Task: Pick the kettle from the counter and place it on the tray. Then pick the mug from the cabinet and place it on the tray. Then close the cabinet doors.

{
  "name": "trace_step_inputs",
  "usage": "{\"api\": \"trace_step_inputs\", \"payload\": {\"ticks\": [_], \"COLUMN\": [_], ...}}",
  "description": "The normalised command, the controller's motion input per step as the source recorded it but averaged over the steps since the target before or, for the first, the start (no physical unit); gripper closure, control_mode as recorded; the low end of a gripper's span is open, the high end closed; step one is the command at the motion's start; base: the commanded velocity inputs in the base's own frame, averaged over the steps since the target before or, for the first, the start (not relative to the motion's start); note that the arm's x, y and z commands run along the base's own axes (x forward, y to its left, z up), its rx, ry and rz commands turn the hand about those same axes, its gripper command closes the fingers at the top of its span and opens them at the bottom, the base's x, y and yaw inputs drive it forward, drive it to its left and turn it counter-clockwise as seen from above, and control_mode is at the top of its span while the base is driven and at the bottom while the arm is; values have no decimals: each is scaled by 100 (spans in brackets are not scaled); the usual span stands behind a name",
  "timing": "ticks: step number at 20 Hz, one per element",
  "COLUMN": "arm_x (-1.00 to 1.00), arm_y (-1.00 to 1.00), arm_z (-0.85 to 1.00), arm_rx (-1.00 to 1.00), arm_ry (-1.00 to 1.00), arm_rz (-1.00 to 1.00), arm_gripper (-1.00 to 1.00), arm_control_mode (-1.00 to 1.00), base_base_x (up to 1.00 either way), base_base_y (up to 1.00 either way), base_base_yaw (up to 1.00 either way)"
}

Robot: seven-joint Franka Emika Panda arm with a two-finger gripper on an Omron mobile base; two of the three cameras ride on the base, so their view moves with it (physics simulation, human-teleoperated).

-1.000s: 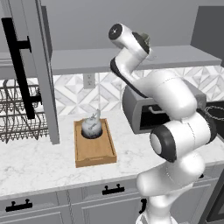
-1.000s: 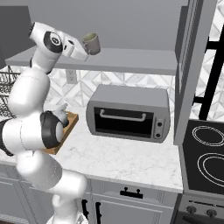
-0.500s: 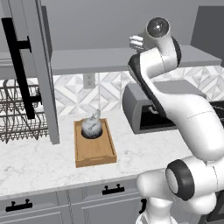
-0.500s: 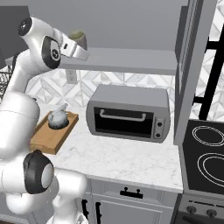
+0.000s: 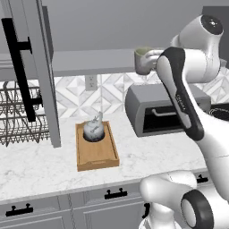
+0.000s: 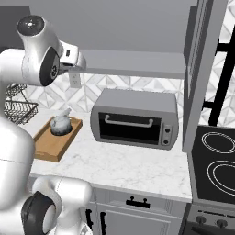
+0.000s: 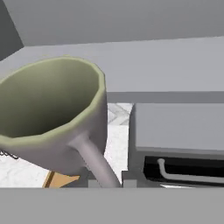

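Note:
My gripper (image 7: 109,181) is shut on the handle of the grey-green mug (image 7: 52,113), which hangs tilted in the air with its pale green inside showing. The left base view has the mug (image 5: 144,60) just in front of the cabinet shelf (image 5: 89,60), above the toaster oven, with the gripper (image 5: 156,56) half hidden behind my forearm. The silvery kettle (image 5: 94,129) stands at the far end of the wooden tray (image 5: 98,156) on the marble counter (image 5: 40,170). It also shows from the right as the kettle (image 6: 61,124) on the tray (image 6: 48,147). Both cabinet doors (image 5: 31,71) (image 6: 202,69) stand open.
A grey toaster oven (image 5: 161,112) (image 6: 135,119) sits on the counter right of the tray. A wire dish rack (image 5: 20,112) stands at the left, under the open door. A black stove top (image 6: 220,165) lies at the far right. Drawers with black handles (image 5: 116,194) run below.
The arm has drawn the mug out of the cabinet and lowered it in front of the shelf edge. Kettle and tray have stayed put.

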Motion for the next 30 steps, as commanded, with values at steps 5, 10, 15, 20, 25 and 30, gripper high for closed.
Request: {"api": "trace_step_inputs", "payload": {"ticks": [5, 10, 15, 20, 25, 30], "arm_x": [-100, -57, -5, 0, 0, 11], "arm_y": [62, 41, 1, 2, 16, 27], "arm_z": [-22, -52, -95, -98, -74, -49], "arm_rx": [-9, -1, 0, 0, 0, 2], "arm_ry": [5, 9, 1, 0, 0, 0], "arm_rz": [32, 8, -5, -5, 0, 0], "arm_gripper": [100, 100, 100, 100, 100, 100], "arm_control_mode": [-100, -100, -100, -100, -100, -100], "base_base_x": [0, 0, 0, 0, 0, 0], "base_base_y": [0, 0, 0, 0, 0, 0], "base_base_yaw": [0, 0, 0, 0, 0, 0]}}
